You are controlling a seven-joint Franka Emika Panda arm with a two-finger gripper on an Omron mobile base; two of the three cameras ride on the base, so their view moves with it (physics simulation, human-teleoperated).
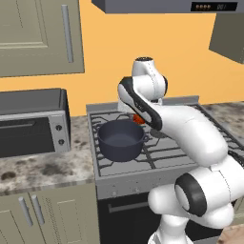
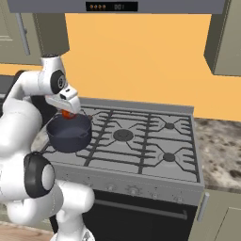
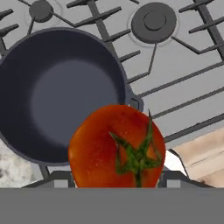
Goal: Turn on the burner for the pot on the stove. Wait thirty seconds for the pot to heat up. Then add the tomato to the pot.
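In the hand view the pot point(image 3: 61, 94) lies at about ten o'clock from the tomato point(image 3: 116, 146), which the hand point(image 3: 117, 183) is clamped on, poised over the pot's rim on the stove point(image 3: 183, 83).

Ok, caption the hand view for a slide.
Gripper holds the tomato above the empty pot's rim.

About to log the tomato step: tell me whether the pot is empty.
Empty. The hand view shows the pot's bare dark bottom; the tomato is above its rim, held at the gripper.
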